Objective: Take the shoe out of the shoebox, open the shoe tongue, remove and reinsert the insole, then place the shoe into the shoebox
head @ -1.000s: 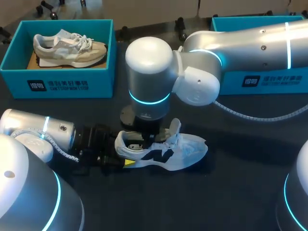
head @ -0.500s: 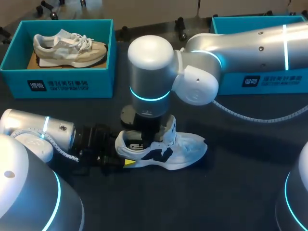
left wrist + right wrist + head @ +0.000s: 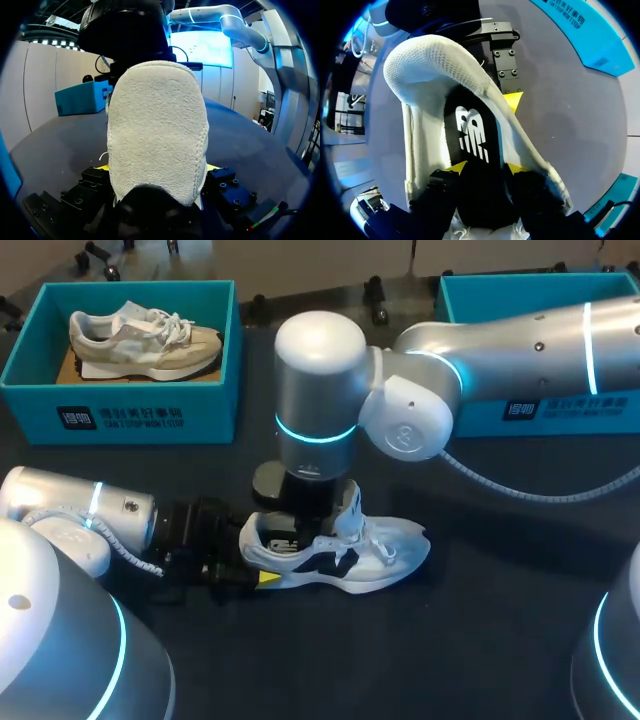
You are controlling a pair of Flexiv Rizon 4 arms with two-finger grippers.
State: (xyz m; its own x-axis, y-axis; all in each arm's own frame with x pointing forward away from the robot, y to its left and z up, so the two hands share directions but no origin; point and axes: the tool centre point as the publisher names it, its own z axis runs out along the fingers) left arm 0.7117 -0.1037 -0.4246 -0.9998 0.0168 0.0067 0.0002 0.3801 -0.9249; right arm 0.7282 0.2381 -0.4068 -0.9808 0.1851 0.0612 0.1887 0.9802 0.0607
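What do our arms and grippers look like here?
Both arms, left arm and right arm, are silver cylinders with glowing cyan rings and round joint caps; a grey corrugated cable trails from the right. Left gripper is black, bolted, yellow-tipped.

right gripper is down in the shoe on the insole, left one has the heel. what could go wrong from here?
1. The right gripper pinches the insole inside the shoe; pushed on, the insole may crease or jam.
2. The left gripper clamps only the heel, so a downward push could twist the shoe loose.
3. The tongue stands right beside the right gripper and could fold into the opening.
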